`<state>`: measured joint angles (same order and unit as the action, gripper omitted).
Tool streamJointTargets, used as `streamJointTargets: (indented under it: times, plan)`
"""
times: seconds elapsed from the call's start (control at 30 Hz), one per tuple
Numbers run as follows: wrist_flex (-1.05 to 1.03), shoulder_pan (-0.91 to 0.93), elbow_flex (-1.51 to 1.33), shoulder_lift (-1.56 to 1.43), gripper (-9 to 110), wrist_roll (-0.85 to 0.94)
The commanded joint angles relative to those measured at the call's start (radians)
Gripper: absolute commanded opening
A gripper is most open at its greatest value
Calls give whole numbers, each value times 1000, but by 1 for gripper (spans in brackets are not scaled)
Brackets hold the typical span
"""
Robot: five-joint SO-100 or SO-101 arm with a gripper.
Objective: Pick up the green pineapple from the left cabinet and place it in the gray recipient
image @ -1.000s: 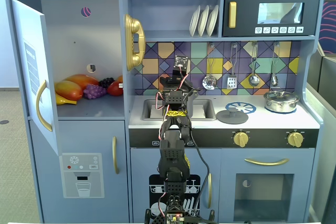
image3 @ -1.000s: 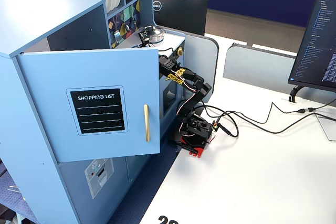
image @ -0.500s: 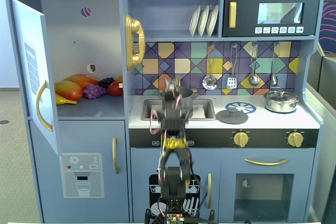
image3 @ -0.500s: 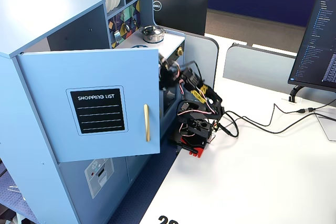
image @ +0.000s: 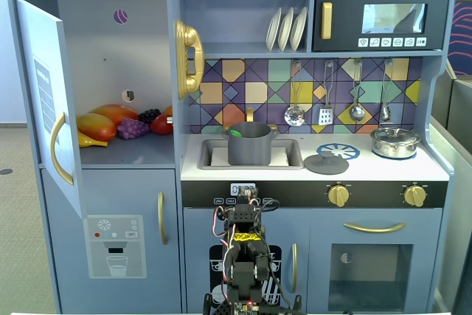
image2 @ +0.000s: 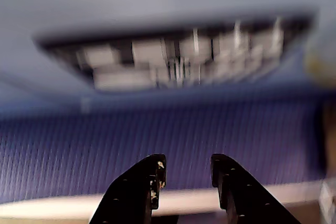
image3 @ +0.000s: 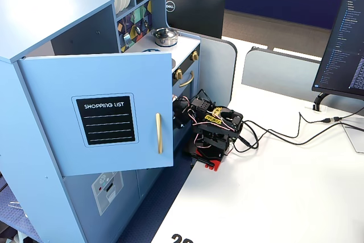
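The left cabinet stands open, its door swung out to the left. The gray recipient stands in the sink. A small bright green piece, the green pineapple, shows just inside its rim. My arm is folded low in front of the kitchen, well below the pot. In the wrist view my gripper is open and empty, its black fingers apart. That view is blurred and shows only blue surfaces and a dark panel. In the other fixed view the cabinet door hides the cabinet's inside and the pot.
Mangoes, a purple grape bunch and a red fruit lie in the cabinet. A flat gray lid and a silver lidded pot sit on the counter. Cables run across the white table to a monitor.
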<state>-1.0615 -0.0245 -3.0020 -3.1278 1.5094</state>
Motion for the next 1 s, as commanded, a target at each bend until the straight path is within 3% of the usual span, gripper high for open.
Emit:
streamJointTargets:
  times: [0.0, 0.13, 0.97]
  plan:
    - [-233, -14, 0, -51, 0, -31]
    - [-468, -5, 0, -51, 0, 0]
    - [-468, 3, 0, -51, 5, 2]
